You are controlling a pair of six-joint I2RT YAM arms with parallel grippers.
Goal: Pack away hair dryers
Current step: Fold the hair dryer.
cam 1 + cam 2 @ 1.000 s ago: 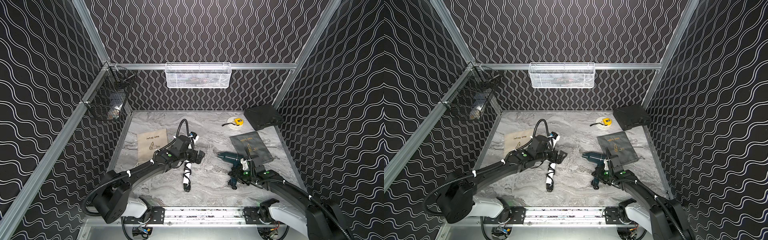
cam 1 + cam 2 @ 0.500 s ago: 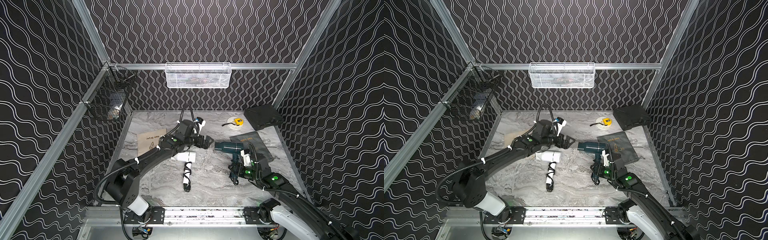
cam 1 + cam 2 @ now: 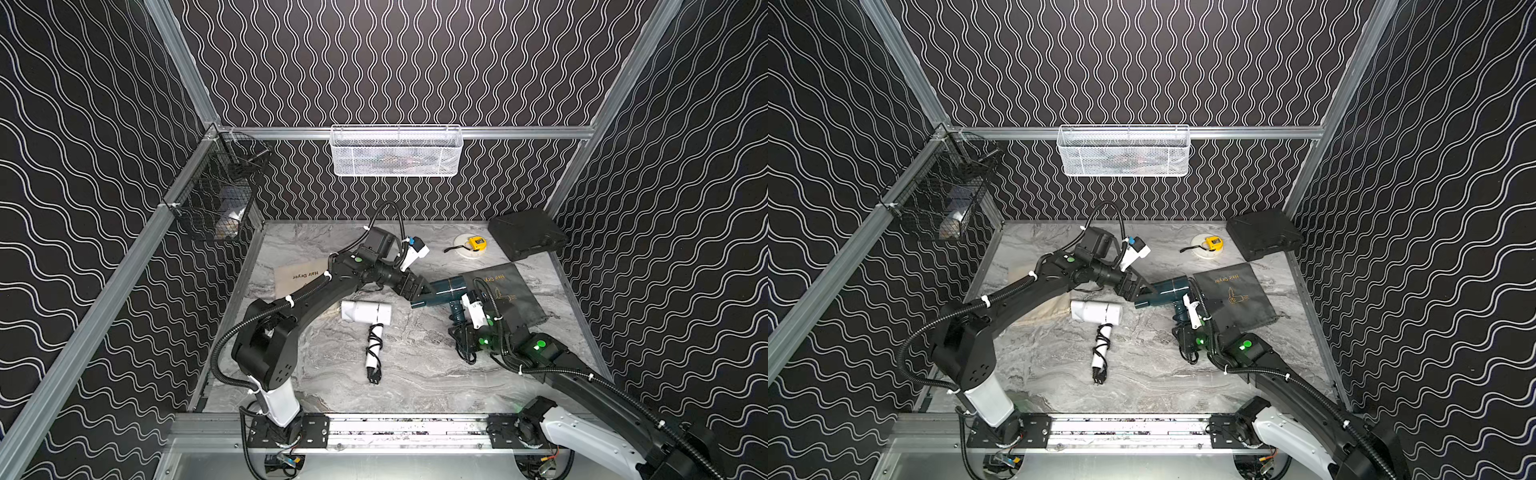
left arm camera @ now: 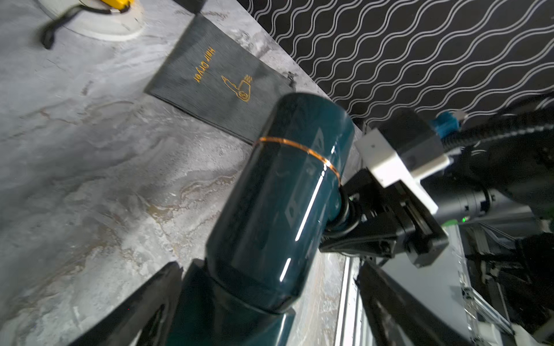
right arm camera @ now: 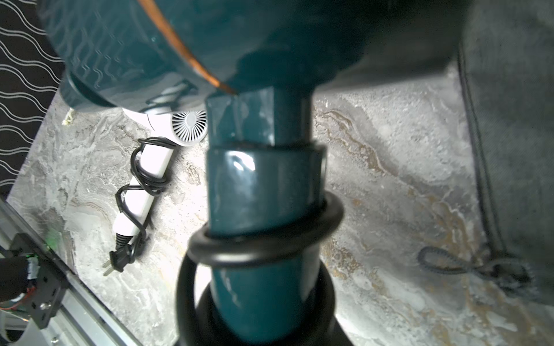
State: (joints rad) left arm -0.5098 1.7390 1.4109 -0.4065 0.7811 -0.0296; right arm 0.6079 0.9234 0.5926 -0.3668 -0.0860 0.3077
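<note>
White hair dryer (image 3: 365, 312) lies flat on the marble table (image 3: 415, 374) between the arms, cord wound round its handle. Right gripper (image 3: 460, 330) clamps the teal hair dryer (image 3: 446, 289) by its handle, clear of the table. Left gripper (image 3: 420, 292) stands wide, jaws astride the nozzle. Beyond lies the dark grey bag (image 3: 511, 291).

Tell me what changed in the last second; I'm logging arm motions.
The right gripper, shut on the handle of the teal dryer, lifted it and carried it toward the left gripper. The left gripper left the white dryer and swung across; its open jaws now straddle the teal nozzle. White dryer, beige bag, dark bag and tape measure stayed put.
</note>
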